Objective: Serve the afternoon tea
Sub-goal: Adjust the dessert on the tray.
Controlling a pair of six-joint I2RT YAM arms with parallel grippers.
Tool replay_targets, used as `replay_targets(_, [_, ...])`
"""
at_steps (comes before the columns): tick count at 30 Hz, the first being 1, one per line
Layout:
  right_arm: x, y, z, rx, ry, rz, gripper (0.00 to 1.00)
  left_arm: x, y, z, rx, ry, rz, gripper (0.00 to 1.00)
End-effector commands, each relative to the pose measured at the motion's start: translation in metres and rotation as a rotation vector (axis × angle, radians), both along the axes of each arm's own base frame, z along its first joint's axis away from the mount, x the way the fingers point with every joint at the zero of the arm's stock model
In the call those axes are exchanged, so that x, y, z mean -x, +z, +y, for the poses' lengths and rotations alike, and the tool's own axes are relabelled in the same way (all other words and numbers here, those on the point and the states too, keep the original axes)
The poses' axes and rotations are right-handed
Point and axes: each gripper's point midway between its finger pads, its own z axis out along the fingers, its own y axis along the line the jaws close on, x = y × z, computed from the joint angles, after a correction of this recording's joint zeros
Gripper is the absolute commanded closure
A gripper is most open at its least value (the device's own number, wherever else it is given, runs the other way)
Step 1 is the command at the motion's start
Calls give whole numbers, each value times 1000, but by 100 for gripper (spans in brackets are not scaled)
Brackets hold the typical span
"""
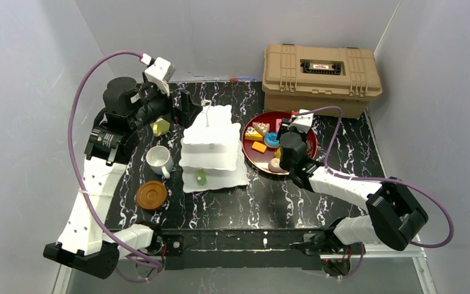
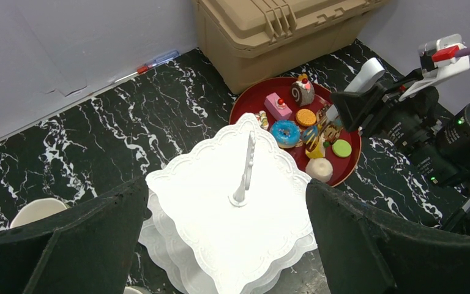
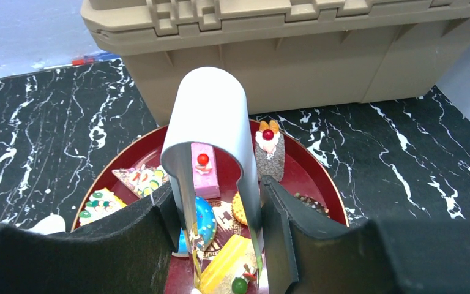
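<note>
Top external view puts the white cake stand (image 1: 213, 147) mid-frame, red tray (image 1: 268, 117) of pastries (image 1: 259, 147) right of it; only here the brown coaster (image 1: 151, 194) shows, lower left. Left wrist view has the left gripper (image 2: 226, 202) released above the stand; right wrist view, the right gripper (image 3: 217, 239) grasping white tongs (image 3: 211, 104) over pastries.

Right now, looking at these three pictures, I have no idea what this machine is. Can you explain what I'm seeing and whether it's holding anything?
It is two robot arms bolted to the near edge of a black marble table. One picture looks down from above; the others come from a camera on each wrist. On the table stand a white three-tier cake stand, a red tray of toy pastries, a white mug, a yellow-green mug, a brown coaster and a tan case. The left pincer hangs open near the stand. The right pincer grips white tongs over the tray.
</note>
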Motion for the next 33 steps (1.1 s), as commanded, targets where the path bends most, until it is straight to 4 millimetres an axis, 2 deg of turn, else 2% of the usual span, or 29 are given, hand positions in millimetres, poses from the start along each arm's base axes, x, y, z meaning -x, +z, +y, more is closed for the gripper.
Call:
replay_targets(1, [5,1,-7,-33,-40,-13,47,5,4,2,10,-3,-12,1])
replay_targets(8, [-1,-9,5,-39,-9,10,52,4,3,4,1,6,-16,1])
replay_targets(13, [-5,-4,15,-48,30,0,64,4,4,4,4,5,-15,1])
replay_targets(18, [-11,17,25,-10,80,-31,75,3,3,4,4,6,-12,1])
replay_targets(24, [-13,60,40,27,184,-97,81,4,4,5,4,8,-19,1])
replay_targets(30, [10,92,65,119,315,-122,82,3,6,5,6,10,-24,1])
replay_targets(31, [15,94,69,141,331,-121,82,4,7,5,7,10,-26,1])
replay_targets(33, [21,88,64,170,319,-94,80,3,6,5,6,9,-24,1])
